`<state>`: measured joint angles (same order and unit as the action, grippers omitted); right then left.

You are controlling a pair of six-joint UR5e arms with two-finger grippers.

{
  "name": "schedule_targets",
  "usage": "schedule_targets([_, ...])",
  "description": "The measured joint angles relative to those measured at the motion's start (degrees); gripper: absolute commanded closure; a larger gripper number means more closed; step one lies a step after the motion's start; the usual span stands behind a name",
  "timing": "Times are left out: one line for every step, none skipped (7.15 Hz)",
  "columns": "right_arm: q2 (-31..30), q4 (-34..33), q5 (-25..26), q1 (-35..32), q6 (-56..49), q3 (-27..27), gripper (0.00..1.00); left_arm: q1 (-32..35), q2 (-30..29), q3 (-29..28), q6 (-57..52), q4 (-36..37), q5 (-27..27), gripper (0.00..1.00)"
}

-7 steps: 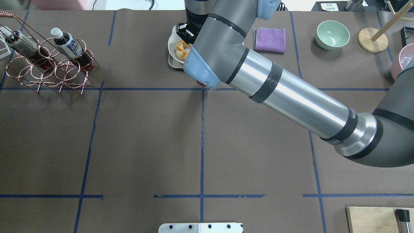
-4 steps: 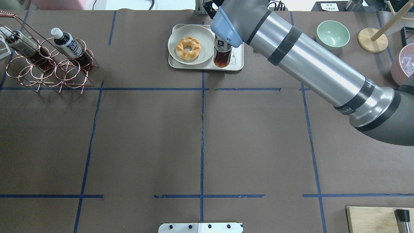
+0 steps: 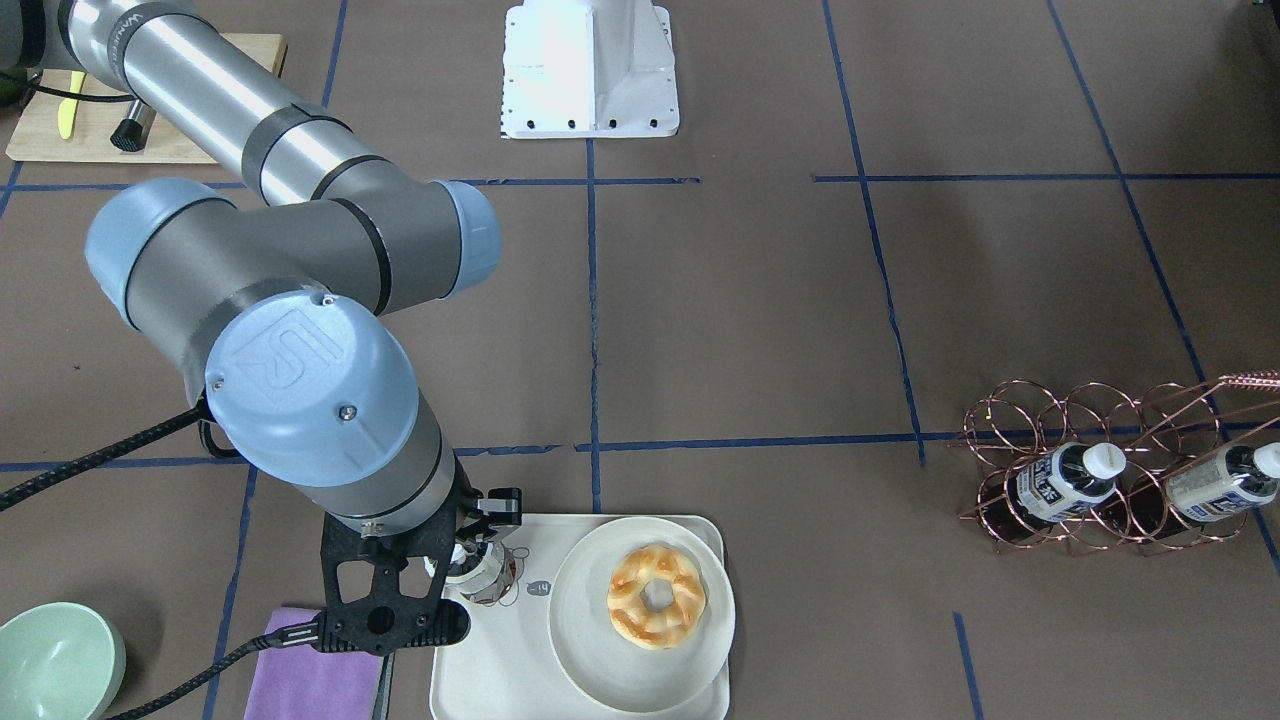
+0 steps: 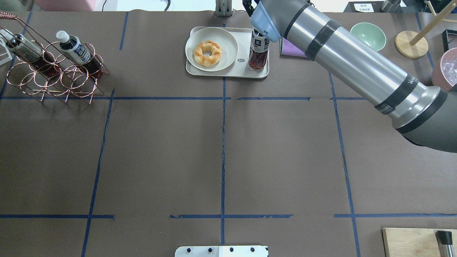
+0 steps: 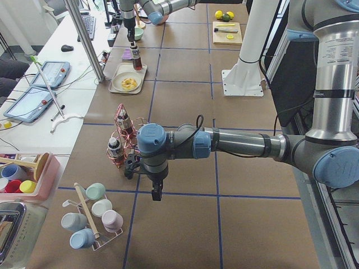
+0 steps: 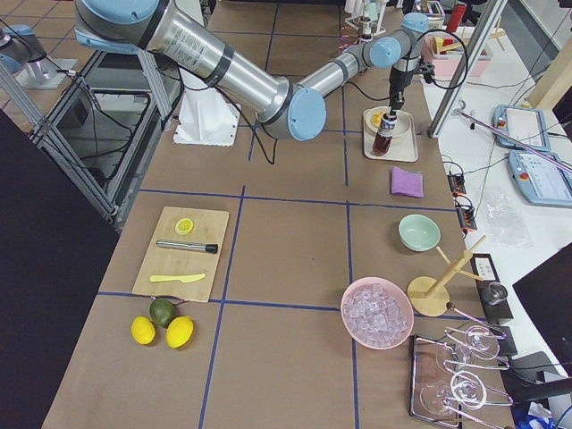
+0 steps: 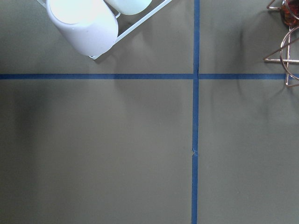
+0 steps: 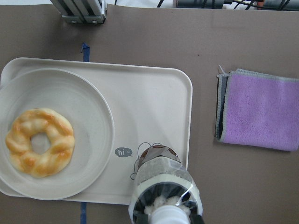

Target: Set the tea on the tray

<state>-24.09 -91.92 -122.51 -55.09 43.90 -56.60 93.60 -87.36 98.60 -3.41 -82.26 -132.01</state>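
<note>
Tea, in a small clear plastic bottle of dark brown liquid with a white screw cap and a white-grey label (image 4: 257, 53), stood upright at one end of the cream-white rectangular plastic tray (image 4: 228, 73). It was over the tray's small line-drawn bear (image 8: 145, 154). Whether its base touched the tray could not be told. The right gripper (image 3: 475, 562) clasped the bottle at its top, fingers closed about the neck.

A round white plate (image 4: 211, 48) filled the tray's other end and carried a golden ring-shaped pastry (image 4: 207, 53). The bottle was just beside the plate's rim.

A folded purple cloth (image 8: 259, 109) lay on the brown paper-covered table (image 4: 221, 153), just beside the tray's bottle end.

A copper wire rack (image 4: 53, 73) sat well apart from the tray's plate end. It held another such bottle (image 4: 75, 49) and a second (image 4: 22, 48), both leaning.

The left gripper (image 5: 155, 193) hung beyond that rack, farther from the tray. Whether its fingers were parted or closed could not be told.
</note>
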Motion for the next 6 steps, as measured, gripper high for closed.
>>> schedule_targets([-0.01,0.05,0.03,0.14,-0.05,0.12,0.24,0.0,0.0,0.01,-0.01,0.0,0.0,0.0])
schedule_targets([-0.04,0.07,0.11,0.42,0.01,0.14,0.03,0.01,0.0,-0.01,-0.02,0.0,0.0,0.0])
schedule_targets([-0.05,0.08,0.17,0.64,0.2,0.17,0.01,0.01,0.0,-0.09,-0.02,0.0,0.0,0.0])
schedule_targets([0.19,0.06,0.19,0.64,0.35,0.16,0.01,0.01,0.0,-0.18,-0.02,0.0,0.0,0.0])
schedule_targets([1.02,-0.28,-0.16,0.19,0.39,0.05,0.01,0.01,0.0,-0.22,-0.02,0.0,0.0,0.0])
schedule_targets([1.98,-1.41,-1.65,-1.2,0.21,-0.39,0.0,0.01,0.0,-0.24,-0.02,0.0,0.0,0.0])
